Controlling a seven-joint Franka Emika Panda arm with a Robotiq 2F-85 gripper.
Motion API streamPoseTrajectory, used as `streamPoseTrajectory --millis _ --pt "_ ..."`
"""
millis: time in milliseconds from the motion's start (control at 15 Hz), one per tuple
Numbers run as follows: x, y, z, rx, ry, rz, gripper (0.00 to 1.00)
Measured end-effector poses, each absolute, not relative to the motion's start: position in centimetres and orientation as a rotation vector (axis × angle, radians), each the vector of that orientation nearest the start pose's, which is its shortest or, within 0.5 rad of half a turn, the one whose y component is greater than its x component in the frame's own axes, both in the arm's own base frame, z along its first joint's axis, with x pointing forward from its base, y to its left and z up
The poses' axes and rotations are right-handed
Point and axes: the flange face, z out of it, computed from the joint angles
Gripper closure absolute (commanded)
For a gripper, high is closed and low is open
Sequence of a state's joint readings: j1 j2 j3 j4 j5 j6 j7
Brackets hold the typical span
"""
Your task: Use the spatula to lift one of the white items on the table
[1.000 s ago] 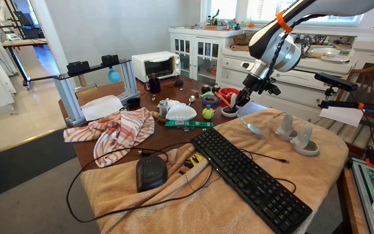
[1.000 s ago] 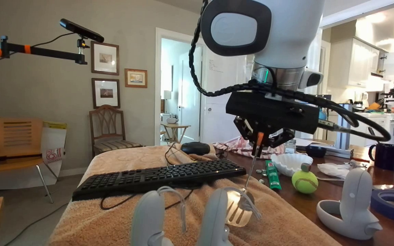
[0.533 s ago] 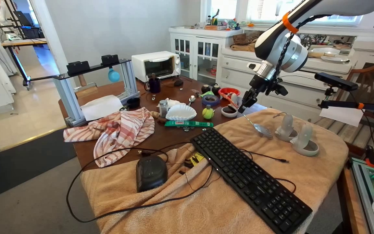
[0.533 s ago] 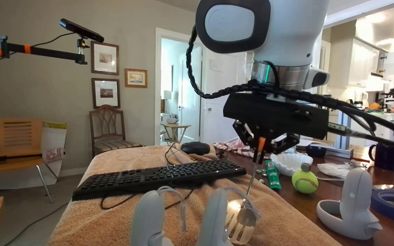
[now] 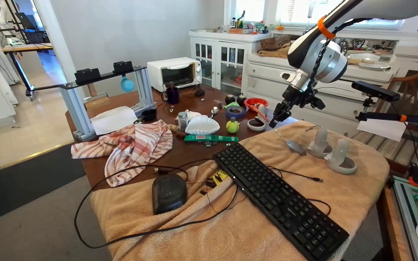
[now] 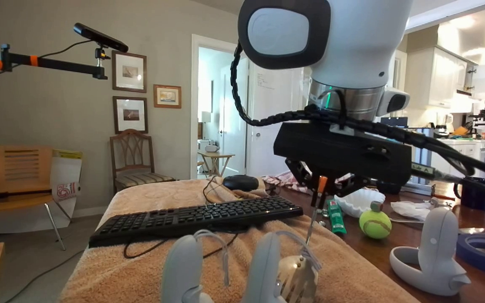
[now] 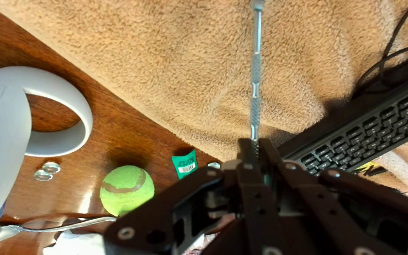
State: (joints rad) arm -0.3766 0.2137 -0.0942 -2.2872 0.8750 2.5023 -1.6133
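My gripper point(image 5: 273, 122) is shut on the metal shaft of a spatula, seen between the fingertips point(image 7: 255, 142) in the wrist view. The spatula's orange handle end point(image 6: 322, 184) sticks up past the fingers. Its shaft point(image 7: 256, 69) slants down to a slotted head point(image 5: 296, 146), low over the tan cloth. Two white items stand on the cloth, a nearer one point(image 5: 319, 142) and a farther one point(image 5: 339, 155). The head is beside the nearer one; I cannot tell if they touch. In an exterior view the white item point(image 6: 263, 267) partly hides the head point(image 6: 298, 275). A third white item point(image 5: 256, 125) stands on bare wood.
The black keyboard point(image 5: 281, 199) and its cable lie on the cloth-draped table point(image 5: 230, 232). A tennis ball point(image 7: 128, 189), a green packet point(image 6: 336, 216), a white fluted bowl point(image 5: 202, 125), blue tape point(image 6: 484, 252) and a red ring-shaped dish point(image 5: 255, 103) lie on the wood.
My gripper has carried the spatula toward the two white items on the cloth, and a little lower. The spatula head is now right beside the nearer one. The white items have not moved.
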Motion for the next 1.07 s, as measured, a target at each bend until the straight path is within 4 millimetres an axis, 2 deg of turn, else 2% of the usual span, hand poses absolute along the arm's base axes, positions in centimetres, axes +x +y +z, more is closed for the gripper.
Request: streamPoseTrajectory --millis 1067 --pt "45.0 -24.8 23.8 -2.726 -0.647 -0.518 0.98"
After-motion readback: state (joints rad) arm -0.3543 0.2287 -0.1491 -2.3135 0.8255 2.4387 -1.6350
